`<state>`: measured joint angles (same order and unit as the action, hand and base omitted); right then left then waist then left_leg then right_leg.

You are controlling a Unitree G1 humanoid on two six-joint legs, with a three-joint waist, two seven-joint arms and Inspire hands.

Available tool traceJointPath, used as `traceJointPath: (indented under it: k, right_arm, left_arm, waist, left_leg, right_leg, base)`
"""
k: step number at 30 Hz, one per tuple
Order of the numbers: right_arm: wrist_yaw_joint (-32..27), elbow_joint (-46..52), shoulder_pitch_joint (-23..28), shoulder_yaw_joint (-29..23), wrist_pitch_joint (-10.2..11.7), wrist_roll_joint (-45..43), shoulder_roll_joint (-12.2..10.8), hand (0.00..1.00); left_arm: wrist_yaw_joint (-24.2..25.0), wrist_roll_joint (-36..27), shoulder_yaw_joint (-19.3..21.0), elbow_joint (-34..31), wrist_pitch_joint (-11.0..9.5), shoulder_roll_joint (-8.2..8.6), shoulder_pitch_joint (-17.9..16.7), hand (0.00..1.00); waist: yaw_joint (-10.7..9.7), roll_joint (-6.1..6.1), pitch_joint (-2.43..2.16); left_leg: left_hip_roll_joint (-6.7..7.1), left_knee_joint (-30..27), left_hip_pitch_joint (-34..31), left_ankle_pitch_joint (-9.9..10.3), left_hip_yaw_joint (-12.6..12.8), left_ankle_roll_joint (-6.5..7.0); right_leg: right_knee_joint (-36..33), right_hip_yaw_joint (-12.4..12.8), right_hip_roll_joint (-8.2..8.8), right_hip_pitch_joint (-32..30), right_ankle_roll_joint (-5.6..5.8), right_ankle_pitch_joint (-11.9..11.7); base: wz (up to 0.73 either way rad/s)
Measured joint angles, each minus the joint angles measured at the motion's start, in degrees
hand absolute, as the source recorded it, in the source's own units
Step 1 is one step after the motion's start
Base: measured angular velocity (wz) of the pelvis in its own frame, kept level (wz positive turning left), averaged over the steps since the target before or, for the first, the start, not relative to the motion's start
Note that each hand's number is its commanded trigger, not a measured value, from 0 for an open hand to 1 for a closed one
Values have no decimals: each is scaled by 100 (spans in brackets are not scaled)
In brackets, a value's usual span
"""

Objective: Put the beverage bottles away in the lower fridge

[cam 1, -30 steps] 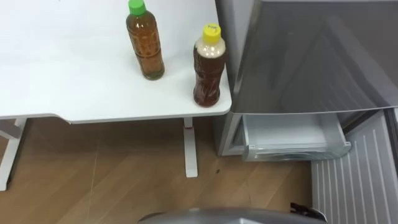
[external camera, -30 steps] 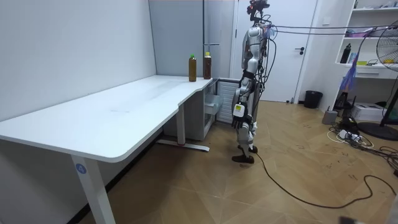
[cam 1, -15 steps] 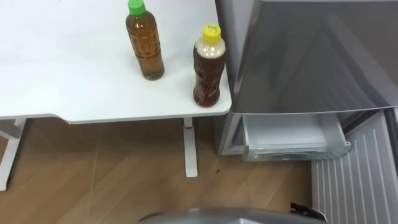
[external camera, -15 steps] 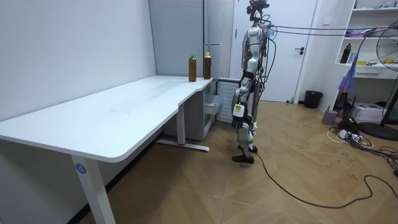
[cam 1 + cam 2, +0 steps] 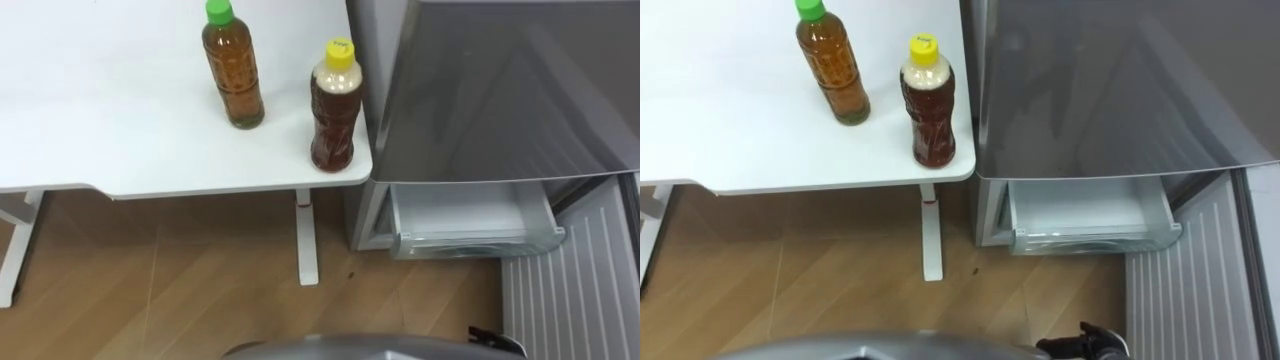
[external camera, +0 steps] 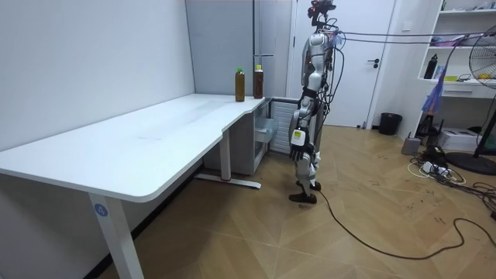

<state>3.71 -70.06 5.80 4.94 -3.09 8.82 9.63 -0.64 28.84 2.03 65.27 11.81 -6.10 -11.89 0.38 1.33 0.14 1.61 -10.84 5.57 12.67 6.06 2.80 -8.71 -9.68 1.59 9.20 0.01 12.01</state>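
Two tea bottles stand upright near the right corner of the white desk [image 5: 100, 110]: one with a green cap [image 5: 232, 65] farther back, one with a yellow cap [image 5: 335, 105] close to the desk's edge. Right of the desk is the grey fridge [image 5: 500, 90]; its lower drawer [image 5: 470, 215] is pulled out and holds nothing, and the ridged lower door [image 5: 580, 290] is swung open at the right. In the room view I stand upright facing the fridge [image 6: 271, 46], with my left hand [image 6: 297, 147] hanging at my side, away from the bottles [image 6: 240, 85].
The desk's white leg [image 5: 305, 240] stands on the wooden floor just left of the drawer. In the room view a small bin [image 6: 390, 123], shelves [image 6: 457, 46], a fan [image 6: 484, 54] and loose cables [image 6: 434, 170] lie behind me.
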Motion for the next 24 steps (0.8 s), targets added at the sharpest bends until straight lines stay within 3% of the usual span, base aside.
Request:
traceJointPath:
  k: [6, 12, 18, 24]
  right_arm:
    - [-13, 12, -4, 14, -1, -29, 8, 0]
    - [-169, -50, -21, 10, -2, -16, 0, 0]
    - [-166, -134, -42, -93, -31, -157, -30, 0]
    - [-183, -236, -40, -168, -202, -264, -41, 0]
  left_arm:
    - [-62, -13, 2, -15, 11, 0, 46, 0]
    - [-401, -605, 19, -10, 21, 2, 96, 0]
    - [-760, -1377, 572, 4, -45, 29, 9, 0]
    - [-1324, -2241, 1053, -4, -43, 12, -33, 0]
  waist:
    - [1, -8, 3]
    - [5, -22, 8]
    - [4, 16, 23]
    - [35, 62, 22]
  left_leg:
    - [1, -4, -4, 0, -10, 0]
    - [2, -3, 13, -1, -15, 1]
    - [4, 12, 55, 0, -16, 0]
    - [19, 22, 92, 1, -20, 1]
  right_leg:
    - [0, -23, 3, 5, 0, 0]
    - [4, -55, 6, 32, 0, 0]
    - [24, -69, 5, 72, 1, 1]
    - [81, -62, 14, 108, 4, 3]
  base:
    - [0]
    - [0]
    - [0]
    - [0]
